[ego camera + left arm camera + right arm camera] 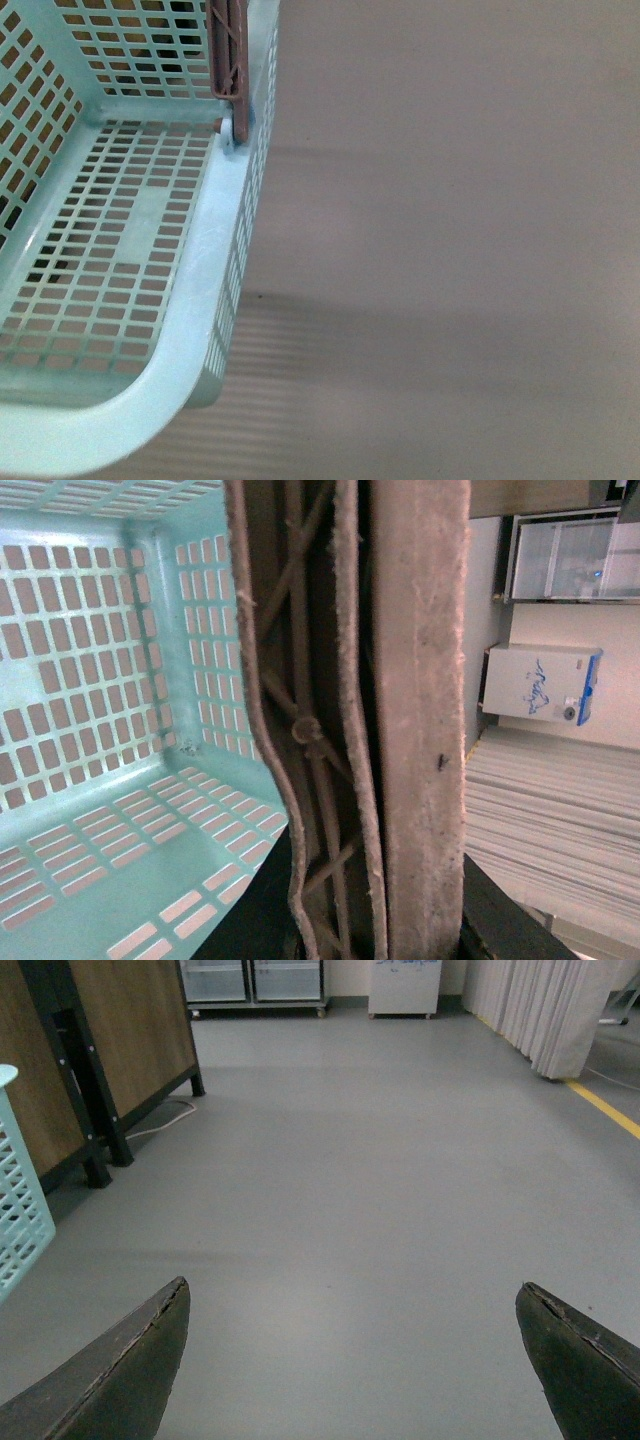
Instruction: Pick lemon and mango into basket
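Jaws of the right gripper (352,1290) are spread wide, with nothing between them, over the bare floor (380,1160). On the left gripper (375,930) the jaws look pressed on both sides of the brown handle (400,680). The basket (190,300) is seen near, on the left, with no fruit in the part shown. No lemon or mango can be seen. The fruit should be found first, and the basket held level.

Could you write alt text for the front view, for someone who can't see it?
A light teal slotted basket fills the left side, seen from above, with no fruit in the part shown. Its brown handle stands at the rim near the top; a plain grey surface covers the rest.
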Controlling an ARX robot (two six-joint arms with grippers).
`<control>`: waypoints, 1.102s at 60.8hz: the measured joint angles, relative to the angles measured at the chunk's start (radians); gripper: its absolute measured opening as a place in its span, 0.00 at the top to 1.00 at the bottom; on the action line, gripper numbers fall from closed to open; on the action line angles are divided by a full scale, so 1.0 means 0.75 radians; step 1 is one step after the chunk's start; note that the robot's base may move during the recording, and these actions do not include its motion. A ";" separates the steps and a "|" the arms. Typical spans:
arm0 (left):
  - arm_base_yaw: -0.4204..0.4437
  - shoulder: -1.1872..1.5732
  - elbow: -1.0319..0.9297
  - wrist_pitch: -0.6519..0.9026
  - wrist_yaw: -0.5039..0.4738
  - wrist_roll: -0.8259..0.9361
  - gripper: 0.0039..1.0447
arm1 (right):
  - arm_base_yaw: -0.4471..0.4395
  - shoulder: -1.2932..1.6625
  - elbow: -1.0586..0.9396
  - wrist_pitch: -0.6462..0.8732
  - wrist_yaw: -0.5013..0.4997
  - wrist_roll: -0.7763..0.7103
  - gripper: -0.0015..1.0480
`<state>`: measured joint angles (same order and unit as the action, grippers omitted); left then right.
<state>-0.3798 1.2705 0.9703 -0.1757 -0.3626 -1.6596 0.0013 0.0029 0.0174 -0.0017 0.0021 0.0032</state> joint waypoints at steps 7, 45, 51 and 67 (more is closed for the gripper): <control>-0.035 -0.071 0.023 -0.068 -0.001 -0.030 0.82 | 0.000 0.000 0.000 0.000 0.000 0.000 0.08; -0.089 -0.146 0.124 -0.143 0.033 -0.037 0.82 | 0.000 0.000 0.000 0.000 -0.001 0.000 0.08; -0.089 -0.146 0.124 -0.143 0.032 -0.037 0.82 | 0.000 0.000 0.000 0.000 0.000 0.000 0.08; -0.089 -0.143 0.124 -0.144 0.034 -0.037 0.82 | 0.000 0.000 0.000 0.000 0.001 0.000 0.08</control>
<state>-0.4461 1.1633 1.0634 -0.2840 -0.3370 -1.6875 0.0013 0.0029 0.0174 -0.0017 0.0029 0.0032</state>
